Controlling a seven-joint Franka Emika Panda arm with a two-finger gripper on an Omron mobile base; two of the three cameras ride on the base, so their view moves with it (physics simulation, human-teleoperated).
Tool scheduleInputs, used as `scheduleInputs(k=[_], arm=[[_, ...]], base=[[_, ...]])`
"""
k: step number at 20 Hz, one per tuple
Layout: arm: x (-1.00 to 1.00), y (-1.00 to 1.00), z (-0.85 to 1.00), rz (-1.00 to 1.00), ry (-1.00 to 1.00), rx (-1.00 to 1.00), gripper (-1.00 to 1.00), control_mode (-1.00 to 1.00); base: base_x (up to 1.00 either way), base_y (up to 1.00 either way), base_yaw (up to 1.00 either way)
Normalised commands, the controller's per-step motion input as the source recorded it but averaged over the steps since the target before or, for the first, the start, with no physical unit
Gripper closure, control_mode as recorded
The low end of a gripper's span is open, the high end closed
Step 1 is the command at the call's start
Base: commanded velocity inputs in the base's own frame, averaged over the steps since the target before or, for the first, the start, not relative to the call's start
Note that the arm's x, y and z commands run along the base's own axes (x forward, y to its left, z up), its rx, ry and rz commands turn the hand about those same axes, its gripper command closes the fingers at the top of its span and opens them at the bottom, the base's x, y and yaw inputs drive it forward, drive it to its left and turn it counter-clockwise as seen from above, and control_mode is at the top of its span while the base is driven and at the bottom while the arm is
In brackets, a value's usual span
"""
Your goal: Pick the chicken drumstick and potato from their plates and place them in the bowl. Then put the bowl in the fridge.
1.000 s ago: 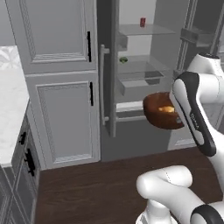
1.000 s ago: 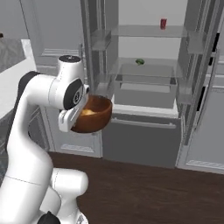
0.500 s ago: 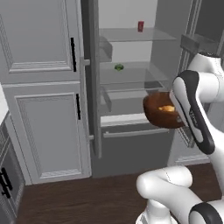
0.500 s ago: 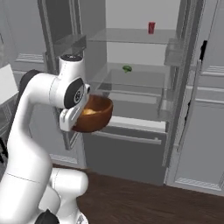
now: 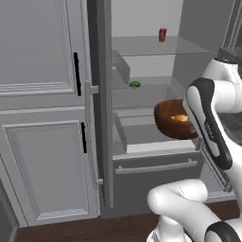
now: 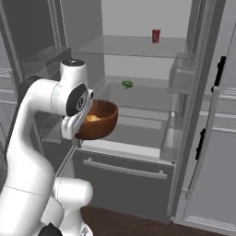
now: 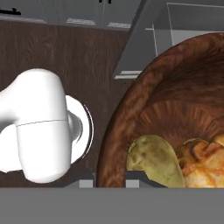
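In the left base view, grey cabinet doors [image 5: 42, 113] with black handles fill the left side, then comes the edge of an opened fridge door [image 5: 100, 108], then the fridge [image 5: 142, 61] interior with its glass shelves. On the upper shelf stands a small red can [image 5: 162, 34], and a small green item [image 5: 134, 84] lies on the shelf below. To the right, the bowl [image 5: 172, 120] hangs in the air in front of the lower shelves, partly covered by the white arm, with a golden piece visible inside. The right base view shows the bowl [image 6: 97, 120] from the other side, held beside the arm's wrist above the closed drawer [image 6: 122, 173], with the other open fridge door [image 6: 216, 138] at far right. The hand view alone shows the contents clearly: the potato [image 7: 155, 159] lies against the chicken drumstick [image 7: 203, 162] on the reddish-brown inside. The hand [image 7: 105, 183] is clamped on the bowl's rim, one fingertip on either side of the wall.
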Motion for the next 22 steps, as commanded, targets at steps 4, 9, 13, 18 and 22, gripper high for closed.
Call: scheduleInputs(k=[4, 9, 13, 18, 22], arm=[[0.0, 0.0, 0.0, 0.0, 0.0, 0.0, 1.0, 1.0], [0.0, 0.0, 0.0, 0.0, 0.0, 0.0, 1.0, 1.0], [0.0, 0.0, 0.0, 0.0, 0.0, 0.0, 1.0, 1.0], [0.0, 0.0, 0.0, 0.0, 0.0, 0.0, 1.0, 1.0], [0.0, 0.0, 0.0, 0.0, 0.0, 0.0, 1.0, 1.0]], base=[[0.71, -0.27, -0.04], [0.69, -0.24, -0.12], [0.41, -0.32, -0.2], [0.57, -0.09, -0.06], [0.53, -0.12, -0.05]])
